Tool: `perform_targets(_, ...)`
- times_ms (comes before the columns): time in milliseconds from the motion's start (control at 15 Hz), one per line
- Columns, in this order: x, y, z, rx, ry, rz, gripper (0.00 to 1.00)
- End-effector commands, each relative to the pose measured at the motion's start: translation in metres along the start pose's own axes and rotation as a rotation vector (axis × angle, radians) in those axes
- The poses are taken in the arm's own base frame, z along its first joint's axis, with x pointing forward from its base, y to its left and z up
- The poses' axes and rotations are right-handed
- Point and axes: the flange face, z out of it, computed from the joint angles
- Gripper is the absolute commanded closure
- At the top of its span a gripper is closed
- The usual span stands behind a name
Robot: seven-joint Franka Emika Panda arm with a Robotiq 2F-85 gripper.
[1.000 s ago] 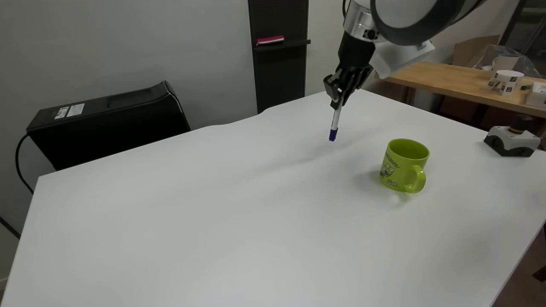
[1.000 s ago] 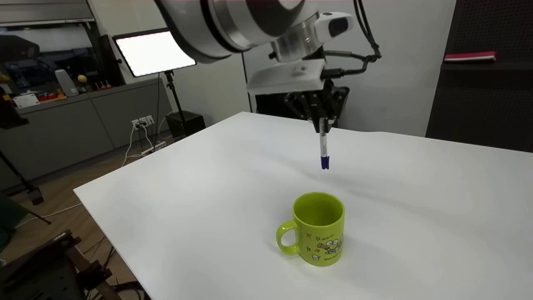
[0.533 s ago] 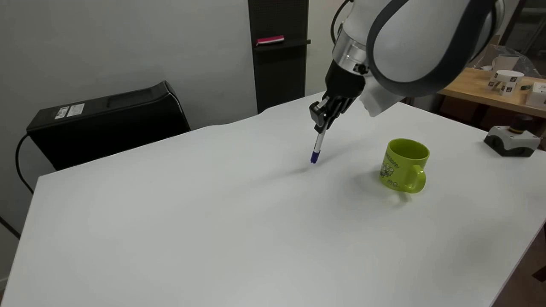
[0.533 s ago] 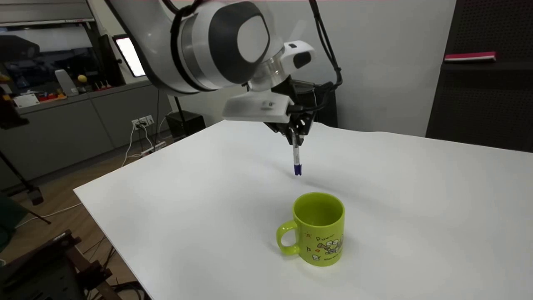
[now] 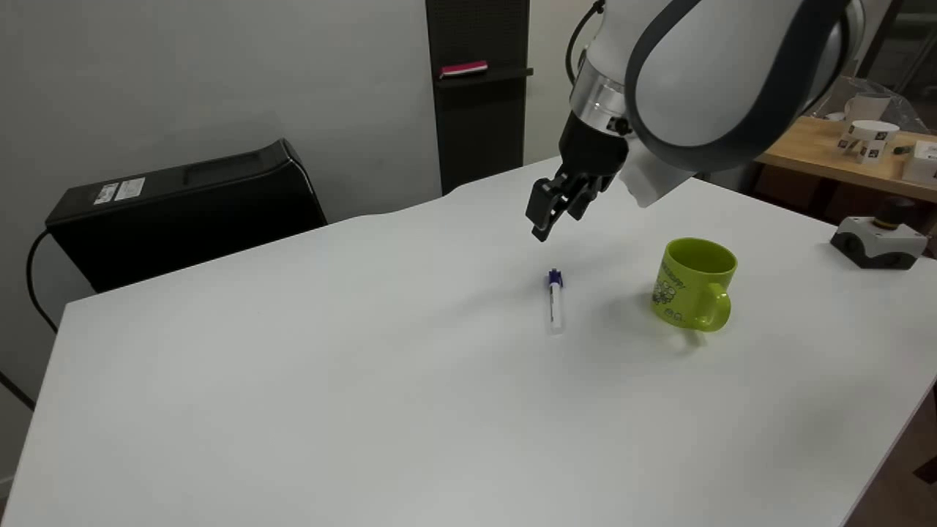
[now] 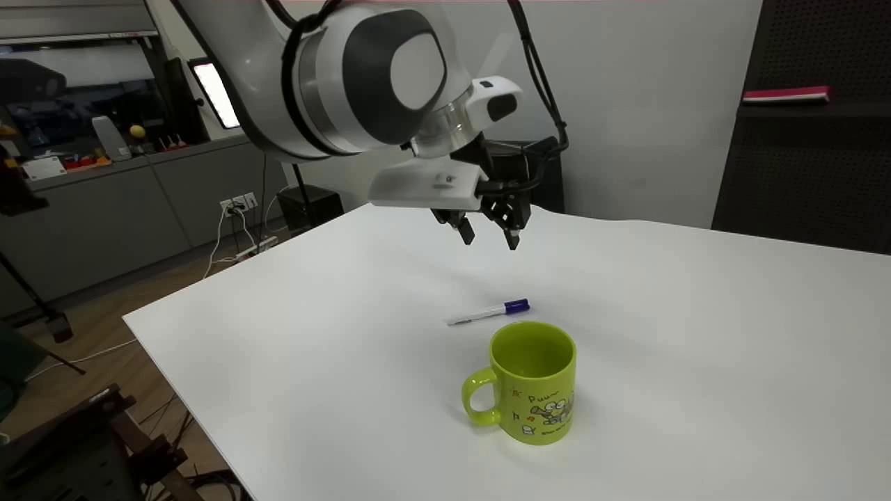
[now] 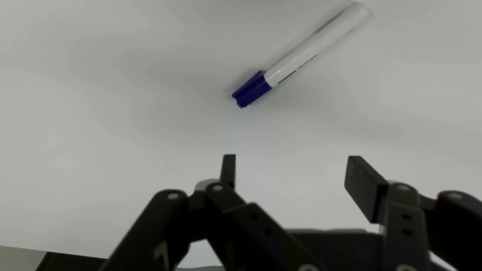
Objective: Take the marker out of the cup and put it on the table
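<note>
Slim white-barrelled marker [image 7: 303, 53], notched dark-blue cap, lying on smooth white tabletop [image 5: 293, 380]. Black gripper [image 7: 290, 163] above tabletop, fingers spread wide, marker free of them. Glossy lime-green mug [image 6: 530, 393], cylindrical, loop-handled, cartoon-printed, upright near marker, standing between it and grey-black push-button box [image 5: 878, 245]. Perforated black panel [image 6: 807, 181] behind tabletop.

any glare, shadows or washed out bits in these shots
In an exterior view, the light panel glares white; in an exterior view, a soft shadow lies beside the mug, and the pale end of the marker nearly fades into the white table; in the wrist view, broad faint shadows cross the table.
</note>
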Motion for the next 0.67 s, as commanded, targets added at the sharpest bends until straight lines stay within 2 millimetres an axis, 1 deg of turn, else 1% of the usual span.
perform_targets(0,0.003,0.004,-0.012,0.029,-0.161,-0.04,0.0)
perform_targets(67,-0.004,0.006,-0.011,0.047,-0.228,-0.054,0.0)
perform_targets(133,-0.003,0.011,-0.014,0.045,-0.284,-0.05,0.0)
perform_targets(333,0.012,0.03,-0.034,0.041,-0.397,-0.04,0.0)
perform_targets(467,0.019,0.036,-0.042,0.042,-0.448,-0.039,0.0)
perform_targets(533,0.01,0.031,-0.032,0.033,-0.416,-0.044,0.0)
perform_targets(600,0.014,0.034,-0.036,0.031,-0.42,-0.043,0.0)
